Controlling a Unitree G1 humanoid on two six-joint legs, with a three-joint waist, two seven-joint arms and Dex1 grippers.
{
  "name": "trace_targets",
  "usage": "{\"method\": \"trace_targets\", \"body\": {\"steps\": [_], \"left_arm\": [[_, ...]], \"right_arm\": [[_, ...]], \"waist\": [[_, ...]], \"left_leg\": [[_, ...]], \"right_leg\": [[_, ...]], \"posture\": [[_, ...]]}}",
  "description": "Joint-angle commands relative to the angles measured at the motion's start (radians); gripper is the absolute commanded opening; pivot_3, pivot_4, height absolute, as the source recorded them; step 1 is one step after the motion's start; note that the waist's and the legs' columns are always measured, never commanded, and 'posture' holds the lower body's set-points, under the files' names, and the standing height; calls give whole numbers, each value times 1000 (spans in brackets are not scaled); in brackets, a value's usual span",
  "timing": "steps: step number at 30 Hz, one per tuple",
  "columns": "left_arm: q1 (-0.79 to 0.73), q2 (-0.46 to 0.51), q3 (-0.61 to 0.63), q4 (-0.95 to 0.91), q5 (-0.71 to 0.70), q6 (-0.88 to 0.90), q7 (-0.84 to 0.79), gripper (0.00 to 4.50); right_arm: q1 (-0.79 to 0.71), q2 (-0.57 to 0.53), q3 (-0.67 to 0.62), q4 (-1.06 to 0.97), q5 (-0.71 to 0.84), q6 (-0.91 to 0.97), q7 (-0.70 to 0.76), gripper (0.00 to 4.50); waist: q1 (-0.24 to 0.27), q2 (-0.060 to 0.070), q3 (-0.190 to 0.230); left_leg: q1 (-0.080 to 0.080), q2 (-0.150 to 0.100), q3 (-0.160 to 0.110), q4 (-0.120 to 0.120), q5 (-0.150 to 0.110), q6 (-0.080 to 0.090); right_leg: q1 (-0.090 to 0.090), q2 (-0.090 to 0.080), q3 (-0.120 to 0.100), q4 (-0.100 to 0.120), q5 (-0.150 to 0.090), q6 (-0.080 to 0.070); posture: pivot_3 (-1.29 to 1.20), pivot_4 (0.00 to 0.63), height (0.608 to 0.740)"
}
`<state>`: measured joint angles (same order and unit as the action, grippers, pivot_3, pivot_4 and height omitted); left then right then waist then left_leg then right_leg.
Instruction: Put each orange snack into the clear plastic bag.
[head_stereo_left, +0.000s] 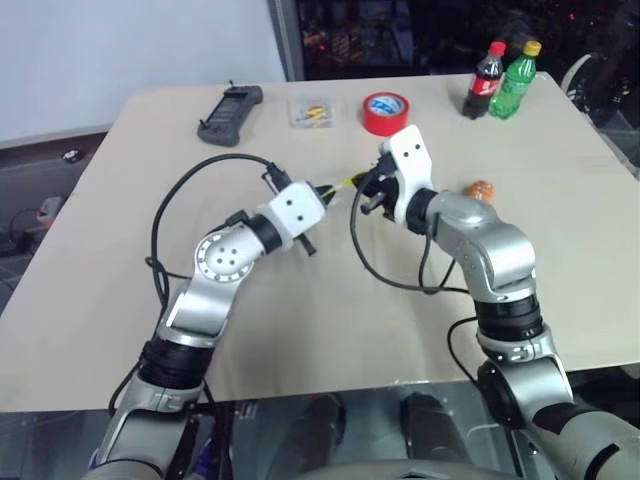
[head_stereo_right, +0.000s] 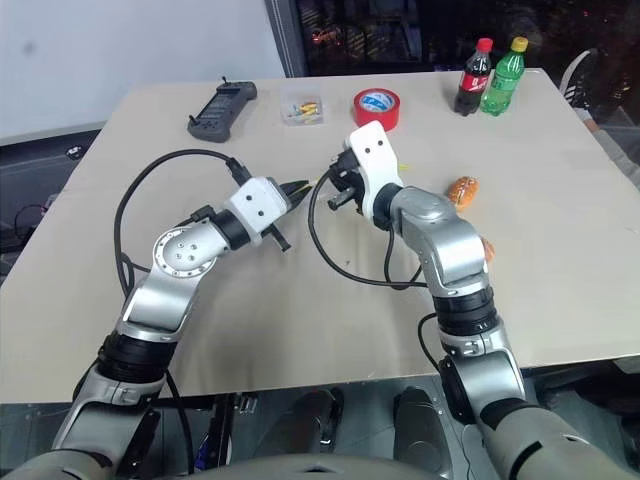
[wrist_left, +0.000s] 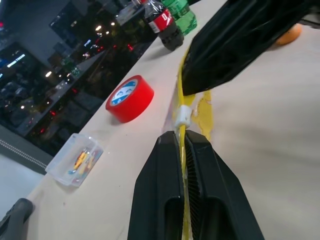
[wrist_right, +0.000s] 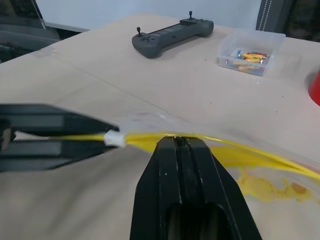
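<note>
Both grippers hold the clear plastic bag (wrist_right: 265, 187) by its yellow seal strip (wrist_left: 182, 102), just above the middle of the table. My left gripper (wrist_left: 181, 136) is shut on the strip beside a small white slider. My right gripper (wrist_right: 180, 141) is shut on the same strip a short way along, facing the left one. One orange snack (head_stereo_left: 481, 189) lies on the table to the right of my right wrist. A second orange snack (head_stereo_right: 488, 249) peeks out from behind my right forearm. Most of the thin bag is hard to make out under the grippers.
At the table's far side stand a red tape roll (head_stereo_left: 386, 112), a small clear box of coloured items (head_stereo_left: 311, 110), a black controller (head_stereo_left: 229, 112), a cola bottle (head_stereo_left: 485, 80) and a green bottle (head_stereo_left: 515, 78). Black cables loop from both wrists.
</note>
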<state>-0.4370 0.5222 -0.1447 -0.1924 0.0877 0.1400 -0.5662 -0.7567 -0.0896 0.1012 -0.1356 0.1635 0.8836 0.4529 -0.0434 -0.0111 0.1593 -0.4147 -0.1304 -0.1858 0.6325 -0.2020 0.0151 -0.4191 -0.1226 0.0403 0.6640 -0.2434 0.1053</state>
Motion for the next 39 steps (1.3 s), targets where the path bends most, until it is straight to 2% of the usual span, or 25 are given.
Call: {"method": "trace_targets", "body": {"steps": [1,4,8,11,13,18,21,25,33,39], "left_arm": [[10,11,14,-61,3,-22,-5,0],[18,16,7,-68,-8,-51,-30,0],[37,29,-2,-69,-10,-95,-62,0],[41,39,5,-61,-1,-111,-67,0],[50,50,17,-58,0,-120,-67,0],[82,66,28,-58,-3,-144,-66,0],[98,71,34,-62,-13,-153,-73,0],[119,77,39,-59,-21,-185,-83,0],[128,95,51,-28,-44,-251,-113,0],[143,101,67,-10,-58,-255,-112,0]], "right_arm": [[-35,11,-8,-14,29,-27,-6,32],[-38,40,-22,36,38,-32,-32,32],[-37,147,-117,169,58,-39,-163,32],[-30,172,-156,228,51,-55,-227,32],[4,116,-88,212,-10,-99,-219,32],[104,-54,144,122,-134,-266,-92,32],[140,-98,205,108,-170,-371,-56,32],[138,-169,312,167,-295,-593,-27,32],[96,-225,379,331,-459,-867,-35,32],[37,-243,353,465,-610,-904,-183,32]], "waist": [[0,0,0],[0,0,0],[-1,0,0],[0,1,0],[3,1,0],[0,1,0],[-10,1,0],[-16,1,0],[-6,1,0],[2,1,0]], "left_leg": [[0,0,0,0,0,0],[0,0,0,0,0,0],[1,1,1,-1,0,0],[1,1,1,-1,0,0],[1,1,1,-1,0,0],[0,0,2,-1,0,0],[1,1,2,-1,0,0],[1,2,2,-1,0,0],[1,2,2,0,0,0],[1,2,2,0,0,-1]], "right_leg": [[0,0,0,0,0,0],[0,0,0,0,0,0],[0,1,1,0,0,0],[0,1,1,0,1,-1],[0,1,1,0,1,-1],[0,0,1,-1,1,-1],[0,1,1,-1,1,-1],[0,3,1,0,1,-1],[0,2,1,-1,2,0],[0,2,2,-1,2,-1]], "posture": [[0,150,740],[0,150,740],[0,150,740],[0,150,740],[0,150,740],[0,150,740],[0,150,740],[0,150,740],[0,150,740],[0,150,740]]}}
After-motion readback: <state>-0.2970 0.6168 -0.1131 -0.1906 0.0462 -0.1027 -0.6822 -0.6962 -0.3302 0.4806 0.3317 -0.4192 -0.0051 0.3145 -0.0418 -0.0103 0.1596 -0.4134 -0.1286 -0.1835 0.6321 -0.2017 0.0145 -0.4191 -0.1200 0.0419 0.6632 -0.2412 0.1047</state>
